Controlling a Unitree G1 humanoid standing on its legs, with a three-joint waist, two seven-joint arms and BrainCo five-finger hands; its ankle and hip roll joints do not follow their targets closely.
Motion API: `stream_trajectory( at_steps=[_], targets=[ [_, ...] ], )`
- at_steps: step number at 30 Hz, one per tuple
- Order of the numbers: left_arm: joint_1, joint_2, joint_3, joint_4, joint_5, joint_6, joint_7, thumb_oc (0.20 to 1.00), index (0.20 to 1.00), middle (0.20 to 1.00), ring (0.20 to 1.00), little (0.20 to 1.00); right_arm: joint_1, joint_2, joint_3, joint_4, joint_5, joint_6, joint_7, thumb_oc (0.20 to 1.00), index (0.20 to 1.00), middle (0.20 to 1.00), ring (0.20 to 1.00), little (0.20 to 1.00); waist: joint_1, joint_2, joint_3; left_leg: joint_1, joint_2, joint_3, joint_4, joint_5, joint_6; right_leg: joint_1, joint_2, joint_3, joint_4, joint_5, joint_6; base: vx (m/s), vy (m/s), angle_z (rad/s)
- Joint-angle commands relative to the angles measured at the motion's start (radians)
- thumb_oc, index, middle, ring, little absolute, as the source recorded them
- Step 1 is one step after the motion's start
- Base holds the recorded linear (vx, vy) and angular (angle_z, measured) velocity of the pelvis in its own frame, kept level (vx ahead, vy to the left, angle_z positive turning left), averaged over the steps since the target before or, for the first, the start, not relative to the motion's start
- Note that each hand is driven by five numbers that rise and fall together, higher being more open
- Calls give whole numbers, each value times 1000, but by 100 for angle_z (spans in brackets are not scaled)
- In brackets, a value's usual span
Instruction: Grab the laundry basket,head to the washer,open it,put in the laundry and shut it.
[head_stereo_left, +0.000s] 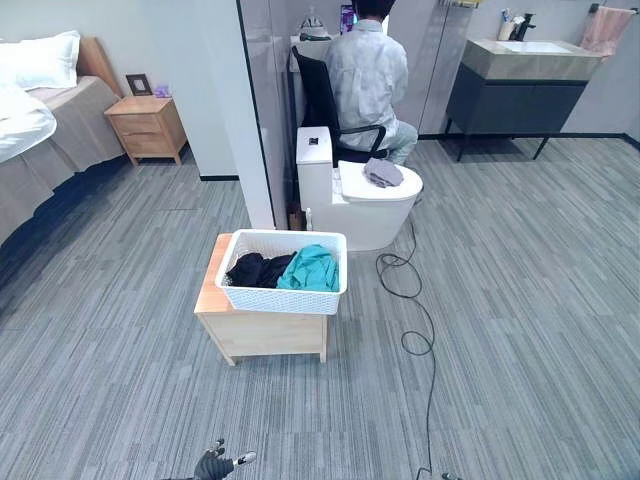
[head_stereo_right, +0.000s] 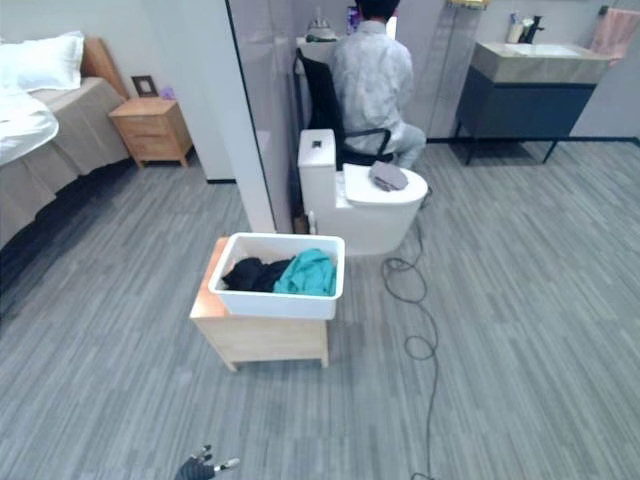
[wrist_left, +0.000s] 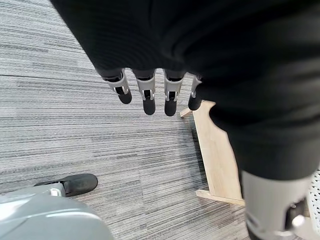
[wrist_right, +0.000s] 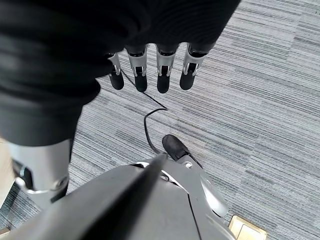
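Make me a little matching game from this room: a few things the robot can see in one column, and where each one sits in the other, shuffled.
Things:
1. laundry basket
2. grey cloth
3. picture frame
4. pink towel

Places:
A. on the closed toilet lid
B. hanging on the wall by the sink
C. on the low wooden stool
D. on the wooden nightstand beside the bed

Pairs: 1-C, 2-A, 3-D, 4-B

The left robot hand and right robot hand both hang with straight fingers over the floor, holding nothing.
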Motion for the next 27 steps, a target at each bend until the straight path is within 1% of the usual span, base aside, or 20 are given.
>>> stream_trajectory(
  at_steps=[1,5,17,24,25,27],
  targets=[
    [-67,-11,0,73,4,-23,4,1000,1000,1000,1000,1000,-50,-24,44,21,15,-9,-5,1000,1000,1000,1000,1000,-3,-5,27,-52,30,-84,4,-10,-31,41,-56,-10,9,-50,55,0,0,0],
    [-67,-17,20,91,-11,-18,14,1000,1000,1000,1000,1000,-48,-18,50,19,13,-9,-8,1000,1000,1000,1000,1000,-1,-4,22,-51,37,-84,4,-8,-34,46,-50,-9,9,-58,52,0,0,0],
    [-57,-17,19,81,-20,-21,5,1000,1000,1000,1000,1000,-31,-25,32,51,17,-8,-11,1000,1000,1000,1000,1000,-5,-1,22,-40,54,-85,4,-6,-41,52,-31,-1,9,-70,45,-2,-20,0],
    [-45,-9,34,79,-30,-21,11,1000,1000,1000,1000,1000,-37,-32,22,34,45,-18,-19,1000,1000,1000,1000,1000,-1,2,23,-34,77,-97,4,-2,-47,48,2,27,9,-89,29,2,-57,-2],
    [-43,-7,36,77,-35,-21,11,1000,1000,1000,1000,1000,-40,-35,22,25,52,-21,-19,1000,1000,1000,1000,1000,1,3,26,-33,85,-100,4,3,-49,50,10,34,9,-95,24,-14,-117,-4],
    [-47,-1,33,66,-44,-22,11,1000,1000,1000,1000,1000,-52,-43,27,0,63,-32,-27,1000,1000,1000,1000,1000,7,5,42,-41,113,-106,4,28,-63,52,41,47,9,-114,4,-39,-149,-4]
  ],
)
